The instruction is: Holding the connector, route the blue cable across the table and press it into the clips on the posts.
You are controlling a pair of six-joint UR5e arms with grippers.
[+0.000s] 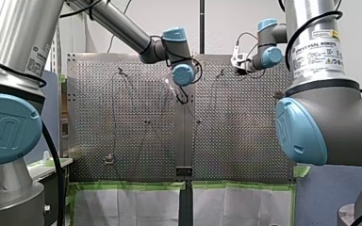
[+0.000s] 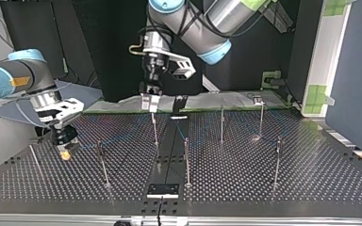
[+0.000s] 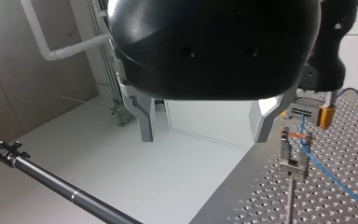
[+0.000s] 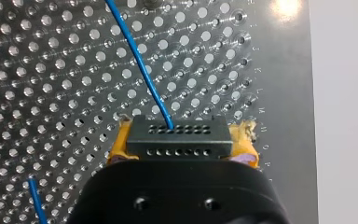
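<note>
- Right wrist view gives us the grasp: our right gripper (image 4: 182,148) is clamped on the black connector (image 4: 177,130), with its yellow pads (image 4: 246,144) squeezing the two short ends (a hold that leaves the cable exit free).
- The blue cable (image 4: 137,58) leaves the connector's front face and runs away low over the perforated table (image 4: 51,70). We judge the connector is kept close to the surface so the cable can be led at clip height.
- In the left wrist view, our left gripper (image 3: 204,133) hangs near the table's edge, its metal fingers (image 3: 142,119) spread with nothing between them. We take it as waiting there to press the cable down.
- Ahead of it, the cable passes a clip (image 3: 294,163) on top of a post (image 3: 290,198), touching or just beside it; we cannot tell whether it is seated.
- Other posts (image 2: 278,160) at the top view's right stand well apart, with a blue line near them that we can make out, so part of the routing looks done.
</note>
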